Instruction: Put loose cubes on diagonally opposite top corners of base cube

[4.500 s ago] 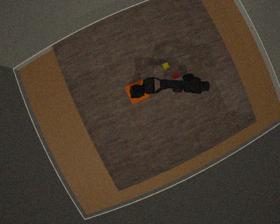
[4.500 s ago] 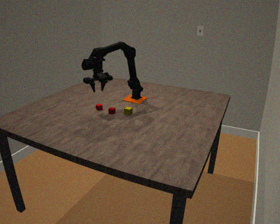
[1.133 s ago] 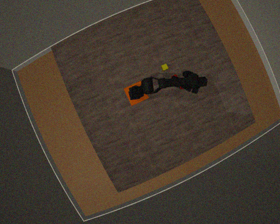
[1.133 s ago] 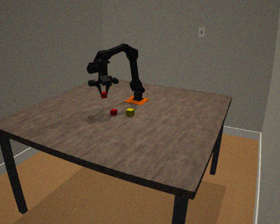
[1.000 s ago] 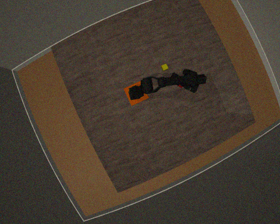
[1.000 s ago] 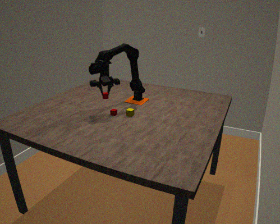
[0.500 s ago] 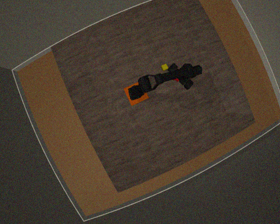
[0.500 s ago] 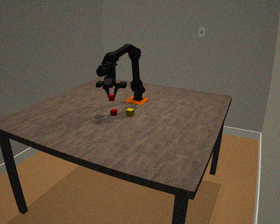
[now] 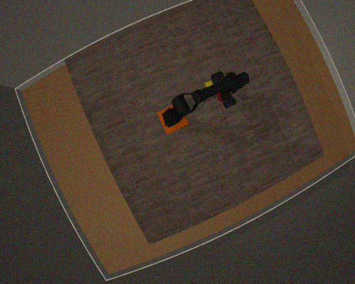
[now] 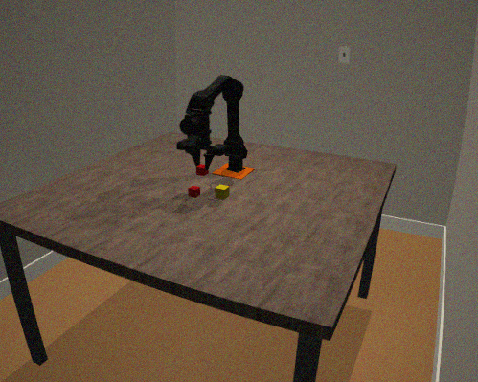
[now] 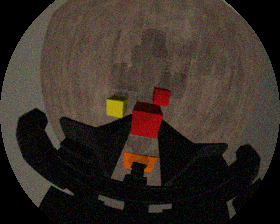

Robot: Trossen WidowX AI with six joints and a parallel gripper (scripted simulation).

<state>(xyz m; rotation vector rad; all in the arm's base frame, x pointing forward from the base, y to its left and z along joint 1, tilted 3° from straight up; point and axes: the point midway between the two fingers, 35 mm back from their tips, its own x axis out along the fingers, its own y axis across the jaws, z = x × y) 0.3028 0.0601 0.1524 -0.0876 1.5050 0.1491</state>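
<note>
My gripper [image 10: 202, 168] [image 11: 146, 119] is shut on a red cube [image 10: 201, 171] [image 11: 146, 121], held above the table between the fingertips. It looks roughly level. In the top view the arm hides the held cube. The other red cube [image 9: 220, 97] [image 10: 193, 191] [image 11: 161, 97] rests on the table, slightly beyond the held cube and to its right in the wrist view. The yellow base cube [image 9: 208, 84] [image 10: 221, 192] [image 11: 116, 107] sits on the table to the left in the wrist view, apart from the red one. Nothing rests on its top.
The orange mounting plate [image 9: 181, 126] [image 10: 242, 175] [image 11: 129, 159] lies under the arm's base. The wooden table [image 9: 215, 166] [image 10: 271, 242] extends around the cubes. In the top view the arm passes over the table between the yellow cube and the red cube.
</note>
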